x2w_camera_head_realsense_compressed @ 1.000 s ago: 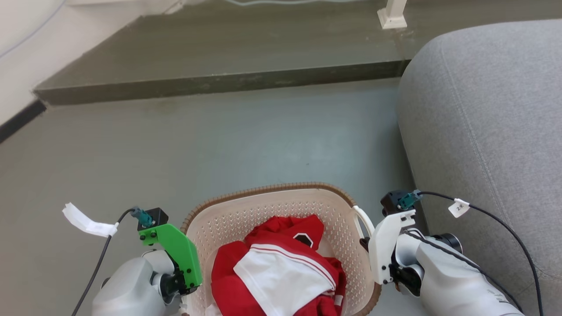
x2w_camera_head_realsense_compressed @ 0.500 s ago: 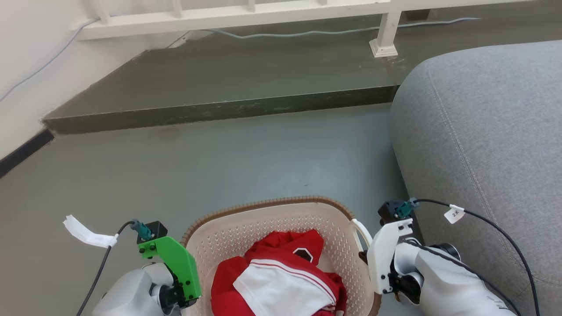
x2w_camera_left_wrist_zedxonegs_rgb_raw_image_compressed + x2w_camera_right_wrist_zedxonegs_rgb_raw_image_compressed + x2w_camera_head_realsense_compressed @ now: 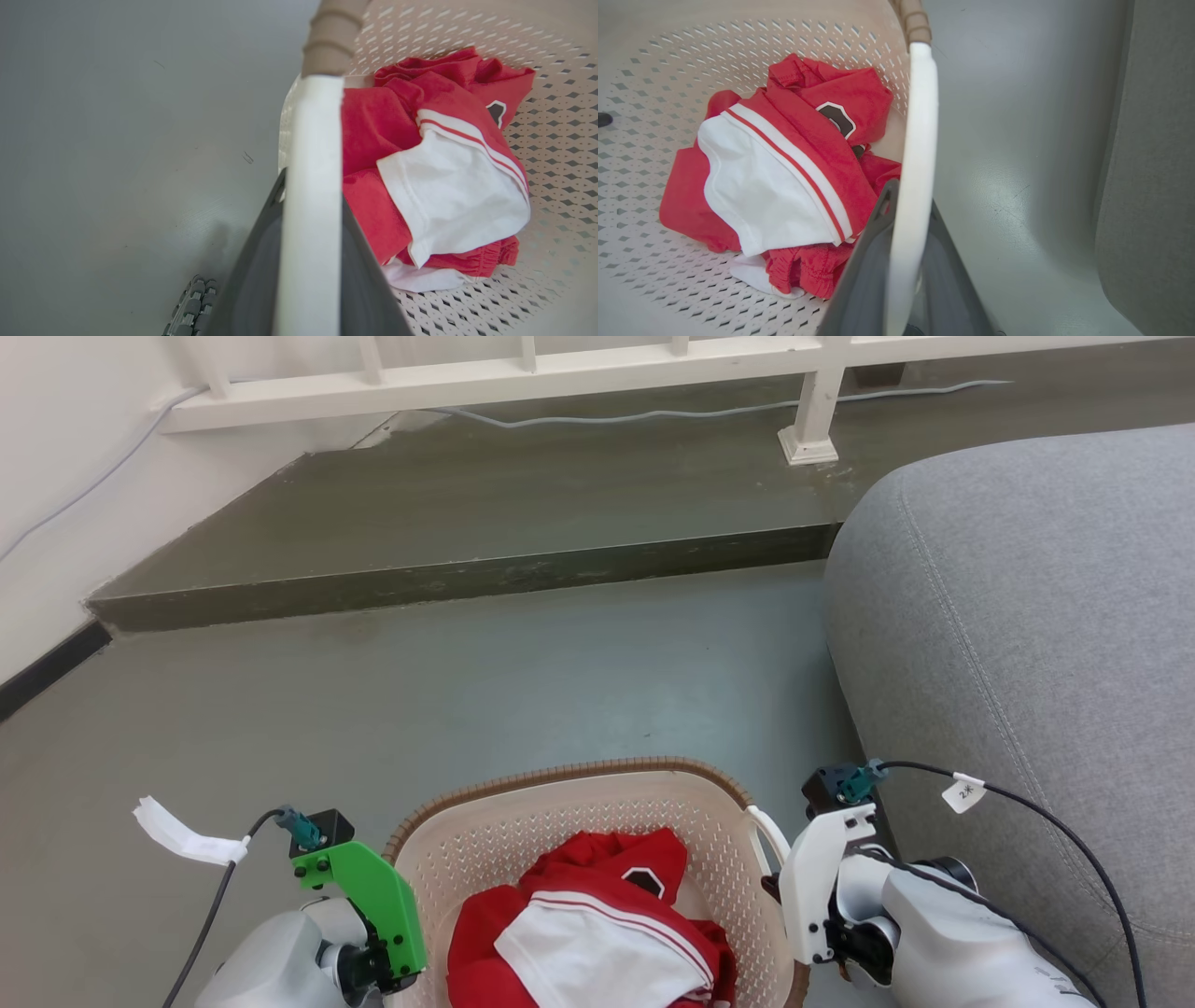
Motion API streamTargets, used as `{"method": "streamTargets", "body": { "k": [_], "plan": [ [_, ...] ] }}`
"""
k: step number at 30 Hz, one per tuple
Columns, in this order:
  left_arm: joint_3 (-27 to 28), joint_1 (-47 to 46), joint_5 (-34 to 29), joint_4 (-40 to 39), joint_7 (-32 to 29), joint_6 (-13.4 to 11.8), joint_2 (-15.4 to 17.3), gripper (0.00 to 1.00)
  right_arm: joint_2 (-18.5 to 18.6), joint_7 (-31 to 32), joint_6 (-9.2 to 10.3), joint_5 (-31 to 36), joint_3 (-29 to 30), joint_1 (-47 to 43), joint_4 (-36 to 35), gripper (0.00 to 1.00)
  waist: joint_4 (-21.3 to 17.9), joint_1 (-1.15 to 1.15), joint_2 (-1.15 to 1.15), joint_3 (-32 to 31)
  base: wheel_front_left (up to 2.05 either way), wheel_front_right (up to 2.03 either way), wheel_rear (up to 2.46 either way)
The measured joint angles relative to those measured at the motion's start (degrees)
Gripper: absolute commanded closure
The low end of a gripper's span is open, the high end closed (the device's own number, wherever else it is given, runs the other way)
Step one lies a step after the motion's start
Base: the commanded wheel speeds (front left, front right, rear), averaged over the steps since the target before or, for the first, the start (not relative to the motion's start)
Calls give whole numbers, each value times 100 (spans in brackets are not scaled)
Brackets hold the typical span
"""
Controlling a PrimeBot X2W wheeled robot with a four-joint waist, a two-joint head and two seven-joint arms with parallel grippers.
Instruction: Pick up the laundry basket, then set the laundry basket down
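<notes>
Head view coverage of the laundry basket point(image 3: 560, 821) is partial: its near half is cut off by the bottom edge, and the fingers of both arms are hidden behind wrist hardware, a green bracket point(image 3: 369, 896) on the left and a white bracket point(image 3: 817, 877) on the right. In the left wrist view, the left gripper point(image 3: 313, 191) is seen clamped on the basket's left handle point(image 3: 310, 140), with a dark finger pressed against each side of the white bar; the fingers are blurred by closeness. In the right wrist view, the right gripper point(image 3: 910, 198) is likewise pinched on the right handle point(image 3: 920, 116). Whether the basket's base is touching the floor point(image 3: 467, 691) cannot be determined, since the underside is hidden by the basket's own walls. A crumpled red-and-white garment point(image 3: 597, 924) is contained in the basket, its lower folds covered by the upper ones. The basket is located directly before the robot, between the two arms, over smooth grey flooring and near a grey upholstered sofa point(image 3: 1027, 616) on the right. Beyond the floor, a darker raised step point(image 3: 513, 504) is laid across the room. A white railing point(image 3: 523, 373) is mounted on it, and a pale cable point(image 3: 653, 413) is trailed along it. A white wall point(image 3: 56, 448) with dark skirting point(image 3: 47, 663) is seen at the left.
</notes>
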State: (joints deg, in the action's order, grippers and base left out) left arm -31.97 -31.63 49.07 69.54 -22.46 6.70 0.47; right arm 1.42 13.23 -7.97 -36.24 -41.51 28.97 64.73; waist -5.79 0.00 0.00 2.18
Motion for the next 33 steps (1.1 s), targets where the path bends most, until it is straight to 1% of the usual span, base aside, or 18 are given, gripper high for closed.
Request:
{"method": "streamTargets", "body": {
  "k": [20, 27, 33],
  "plan": [
    [-120, 0, 80, 0, 85, 0, 7, 100, 11, -9, 1, -187, -122, 4, 44, 100, -9, 0, 0, 55, 0, 0, 0],
    [-122, -17, 103, -16, 221, 0, 5, 100, 8, -87, 1, -199, -121, 157, 91, 100, -27, 0, 0, 234, 0, 0, 0],
    [-144, -180, 94, -58, 415, 0, 8, 100, 9, -278, 1, -199, -103, 309, 138, 100, -31, 0, 0, 466, 0, 0, 0]
  ]
}}
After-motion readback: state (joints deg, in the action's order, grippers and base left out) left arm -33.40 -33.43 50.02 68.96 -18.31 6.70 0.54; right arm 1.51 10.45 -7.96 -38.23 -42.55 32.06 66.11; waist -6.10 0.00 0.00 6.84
